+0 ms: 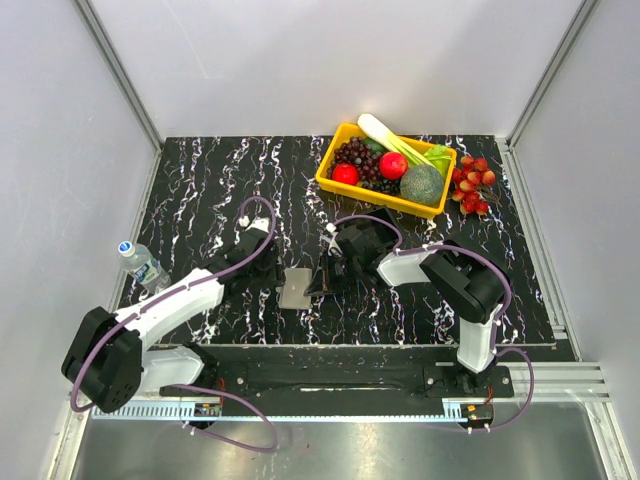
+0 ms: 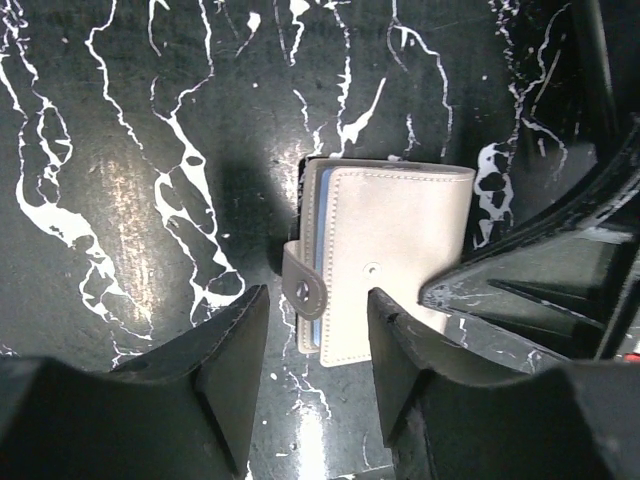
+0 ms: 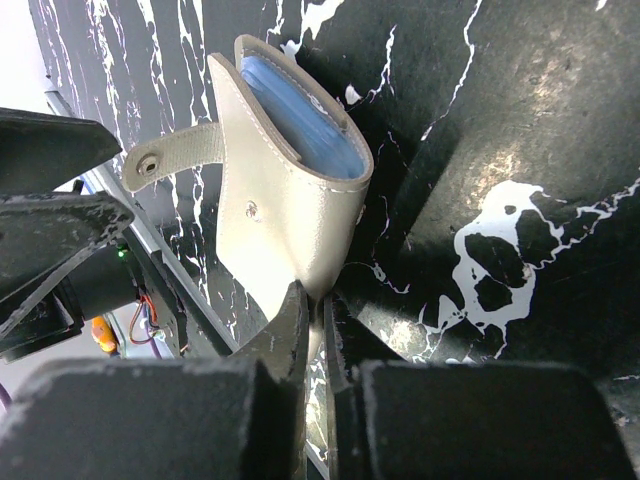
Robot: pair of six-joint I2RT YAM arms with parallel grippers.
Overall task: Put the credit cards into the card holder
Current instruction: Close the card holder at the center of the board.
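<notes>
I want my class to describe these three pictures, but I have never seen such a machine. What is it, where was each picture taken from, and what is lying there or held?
These are two robot arms bolted to a dark marbled table. One picture looks down from above; the other two come from a camera on each wrist, looking past its claw. Between the arms is a pale card holder, strap unfastened, something blue inside. The right claw pinches its edge; the left claw is open near it, holding nothing. Farther back: a yellow basket of fruit and vegetables, red fruit beside it, and a water bottle at the left.
</notes>
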